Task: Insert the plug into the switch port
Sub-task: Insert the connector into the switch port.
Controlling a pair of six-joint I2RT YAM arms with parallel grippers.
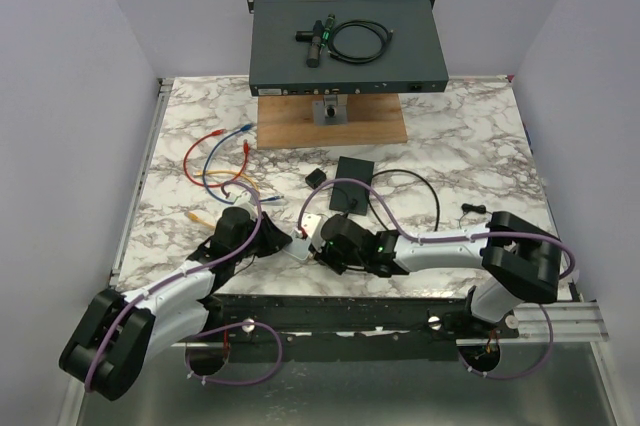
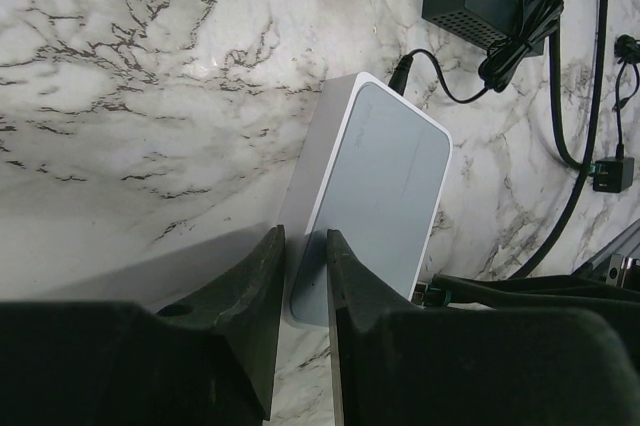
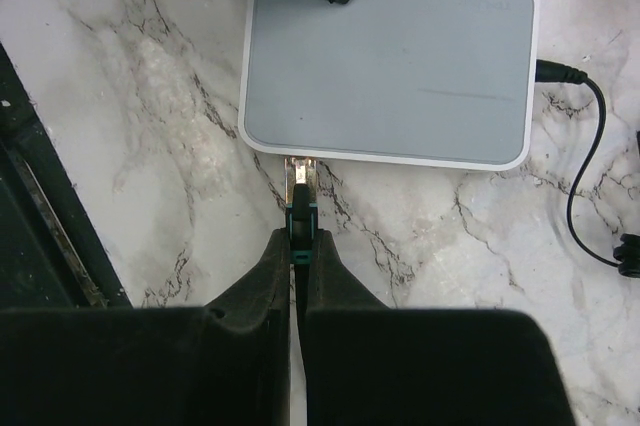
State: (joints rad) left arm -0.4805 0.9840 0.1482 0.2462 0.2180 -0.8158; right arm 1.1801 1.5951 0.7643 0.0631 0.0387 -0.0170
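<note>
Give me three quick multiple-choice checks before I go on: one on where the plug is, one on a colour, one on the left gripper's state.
1. Where is the tip of the plug that the right gripper holds?
A. Resting on top of the switch
B. At the edge of the switch that faces the right gripper
C. Pointing away from the switch

2. What colour is the boot on the plug?
A. Red
B. Green
C. Yellow

3. What state is the left gripper in?
A. Wide open, holding nothing
B. Shut on the plug
C. Shut on the switch

Answers:
1 B: the right wrist view shows the tip meeting the switch's near edge.
2 B: a green collar sits just ahead of the right gripper.
3 C: the left wrist view shows both fingers pressed on the switch's corner.
</note>
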